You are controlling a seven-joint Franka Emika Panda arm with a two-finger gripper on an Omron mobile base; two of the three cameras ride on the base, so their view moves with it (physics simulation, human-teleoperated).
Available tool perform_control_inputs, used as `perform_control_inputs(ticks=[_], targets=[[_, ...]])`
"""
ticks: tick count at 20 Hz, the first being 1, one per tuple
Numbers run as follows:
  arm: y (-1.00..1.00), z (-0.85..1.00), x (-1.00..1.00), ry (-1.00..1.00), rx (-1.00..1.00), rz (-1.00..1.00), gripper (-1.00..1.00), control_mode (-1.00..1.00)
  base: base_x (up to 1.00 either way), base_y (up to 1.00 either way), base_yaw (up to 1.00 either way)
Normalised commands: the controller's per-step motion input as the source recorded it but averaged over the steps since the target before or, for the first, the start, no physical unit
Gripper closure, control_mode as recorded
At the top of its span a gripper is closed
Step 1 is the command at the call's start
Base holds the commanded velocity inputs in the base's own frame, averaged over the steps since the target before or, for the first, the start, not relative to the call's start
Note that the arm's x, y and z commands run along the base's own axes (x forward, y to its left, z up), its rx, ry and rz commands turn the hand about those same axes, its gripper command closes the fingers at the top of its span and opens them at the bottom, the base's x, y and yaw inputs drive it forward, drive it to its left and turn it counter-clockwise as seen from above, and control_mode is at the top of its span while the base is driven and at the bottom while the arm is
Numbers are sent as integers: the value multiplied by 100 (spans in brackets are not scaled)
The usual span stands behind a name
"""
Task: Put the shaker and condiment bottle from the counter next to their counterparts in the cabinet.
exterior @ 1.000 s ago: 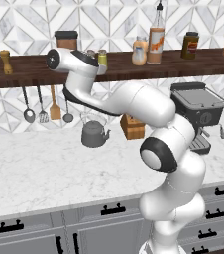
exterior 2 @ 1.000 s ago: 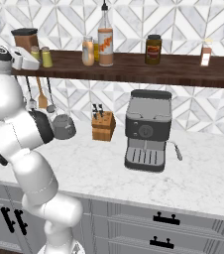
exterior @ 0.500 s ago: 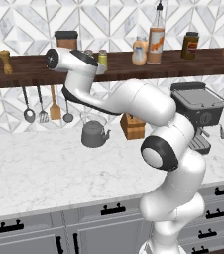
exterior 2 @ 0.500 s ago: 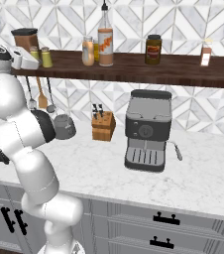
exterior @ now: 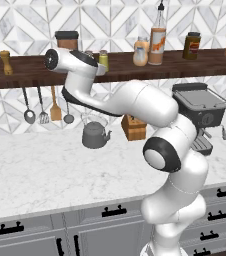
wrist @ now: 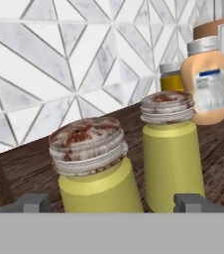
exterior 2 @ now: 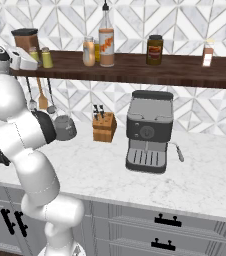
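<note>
Shaker set beside its twin on the cabinet

The shaker (wrist: 91,171) is seen standing between the spread fingers of the claw (wrist: 111,203), just beside its counterpart (wrist: 171,154), so the pair is matched.

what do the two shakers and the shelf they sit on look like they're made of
Near shaker: matte yellow-green body, likely plastic or painted; the ridged grey cap with brown, rust-like blotches looks like worn metal. Far shaker: same body and blotched grey cap. Shelf: dark brown with a streaked grain, probably stained wood.
</note>
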Motion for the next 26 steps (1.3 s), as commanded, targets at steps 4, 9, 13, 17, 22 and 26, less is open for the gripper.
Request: perform_control_inputs(ticks=[4,9,13,17,22,26], targets=[[1,0,-14,0,0,0,-100,-100,0,0,0],[11,0,-34,0,0,0,-100,-100,0,0,0],[6,2,-45,0,0,0,-100,-100,0,0,0],[4,1,-56,0,0,0,-100,-100,0,0,0],[-2,0,-92,0,0,0,-100,-100,0,0,0],[-21,0,-100,0,0,1,-100,-100,0,0,0]])
